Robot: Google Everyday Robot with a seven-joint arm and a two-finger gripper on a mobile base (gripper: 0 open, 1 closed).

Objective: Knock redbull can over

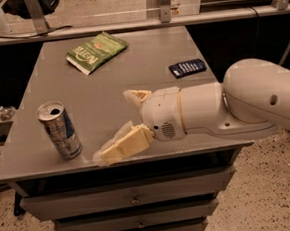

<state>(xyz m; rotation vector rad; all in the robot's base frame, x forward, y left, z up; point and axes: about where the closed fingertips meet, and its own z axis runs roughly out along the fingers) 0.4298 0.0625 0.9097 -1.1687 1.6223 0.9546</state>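
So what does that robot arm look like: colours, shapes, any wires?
The arm is a thick, smooth white shell with rounded joints, a small dark hole on the largest and a round grille near the wrist. No cables or markings show. The gripper, over the front edge of the grey metal table near the slim silver-and-blue can, has two cream-yellow wedge-shaped jaws.

Dim, warm light falls from overhead on the grey table (107,80), leaving a soft sheen mid-surface. The gripper (114,126), fingers (125,145) spread above the front edge, glows pale; deep shadow lies beneath the tabletop.
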